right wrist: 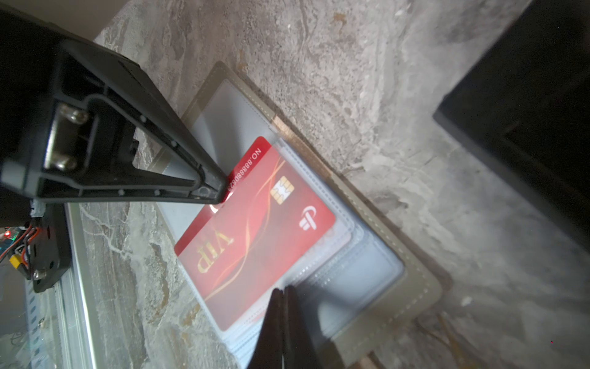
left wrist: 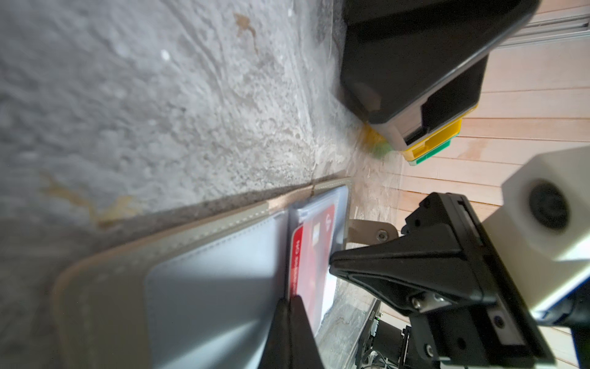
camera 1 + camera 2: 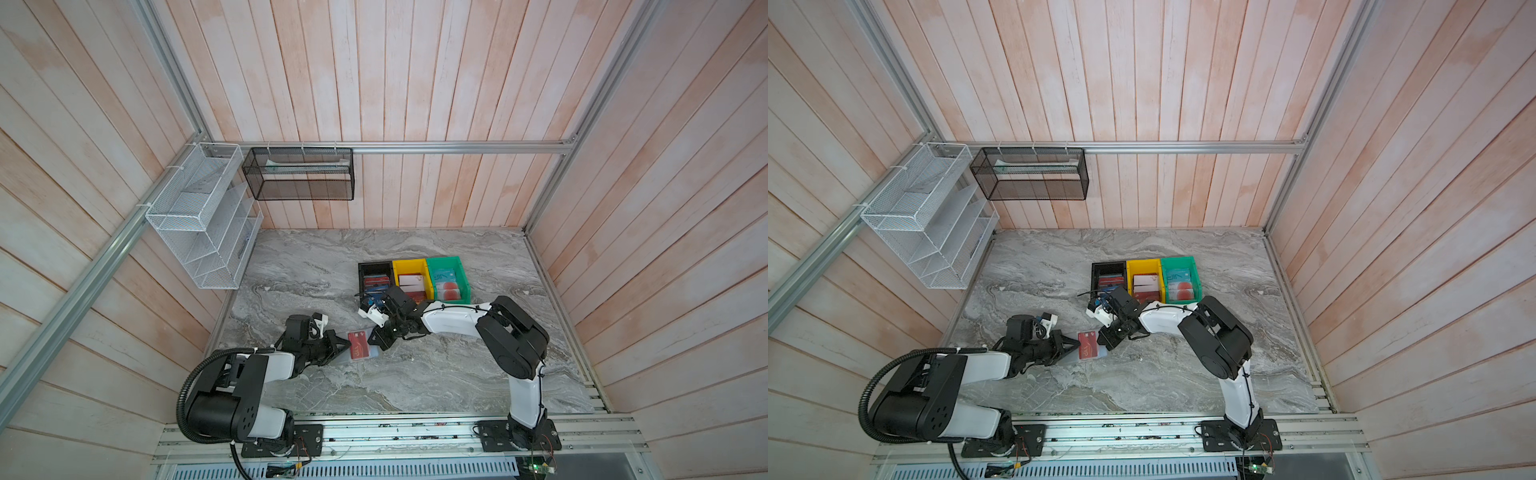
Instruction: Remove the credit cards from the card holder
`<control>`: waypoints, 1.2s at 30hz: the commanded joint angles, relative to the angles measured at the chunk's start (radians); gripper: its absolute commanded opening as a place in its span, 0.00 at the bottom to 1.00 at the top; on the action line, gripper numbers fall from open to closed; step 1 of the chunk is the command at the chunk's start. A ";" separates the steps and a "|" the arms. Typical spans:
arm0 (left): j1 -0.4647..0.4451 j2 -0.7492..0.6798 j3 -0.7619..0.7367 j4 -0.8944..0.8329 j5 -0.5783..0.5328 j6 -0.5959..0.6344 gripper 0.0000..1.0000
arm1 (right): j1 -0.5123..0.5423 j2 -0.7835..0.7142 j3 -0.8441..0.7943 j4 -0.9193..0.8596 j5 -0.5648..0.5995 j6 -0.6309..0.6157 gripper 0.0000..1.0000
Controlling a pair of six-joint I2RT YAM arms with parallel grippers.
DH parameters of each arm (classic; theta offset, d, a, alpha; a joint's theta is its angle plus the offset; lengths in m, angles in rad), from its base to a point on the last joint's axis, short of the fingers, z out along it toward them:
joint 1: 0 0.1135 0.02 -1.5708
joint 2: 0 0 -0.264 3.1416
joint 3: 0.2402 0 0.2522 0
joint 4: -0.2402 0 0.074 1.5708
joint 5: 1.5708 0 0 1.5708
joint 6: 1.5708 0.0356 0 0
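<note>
Your top views are evenly lit, edges bowed; wrist views blur near the jaws, which shadow the card holder (image 2: 207, 287).

The counter (image 3: 415, 374) looks like grey veined marble, the red card (image 1: 255, 230) glossy plastic, the card holder (image 1: 421, 281) matt, stitched, with translucent sleeves.

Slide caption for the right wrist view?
Left gripper pinches the red VIP card by its exposed edge; right gripper, shut, over the open card holder.
</note>
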 commanded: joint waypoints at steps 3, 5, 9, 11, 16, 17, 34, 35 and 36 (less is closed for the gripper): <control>0.020 -0.036 -0.013 -0.082 -0.016 0.036 0.00 | -0.002 0.047 -0.020 -0.051 0.006 0.014 0.00; 0.028 -0.049 -0.011 -0.100 -0.019 0.041 0.00 | -0.003 0.048 -0.021 -0.051 0.006 0.012 0.00; 0.041 -0.078 -0.007 -0.131 -0.026 0.043 0.00 | -0.006 0.043 -0.021 -0.055 -0.001 0.011 0.00; 0.045 -0.102 -0.001 -0.155 -0.036 0.043 0.00 | -0.008 0.034 -0.019 -0.059 -0.014 0.013 0.00; 0.050 -0.194 0.027 -0.239 -0.060 0.042 0.00 | -0.009 -0.022 0.003 -0.078 -0.068 0.009 0.00; 0.052 -0.214 0.036 -0.258 -0.064 0.044 0.00 | -0.010 -0.034 0.010 -0.088 -0.082 0.005 0.00; 0.053 -0.448 0.076 -0.364 -0.100 0.030 0.00 | -0.100 -0.098 0.101 -0.260 -0.404 -0.096 0.17; 0.054 -0.454 0.054 -0.306 -0.082 0.006 0.00 | -0.105 -0.093 0.099 -0.251 -0.423 -0.094 0.17; 0.051 -0.459 0.026 -0.225 -0.054 -0.027 0.00 | -0.111 -0.087 0.097 -0.243 -0.444 -0.090 0.17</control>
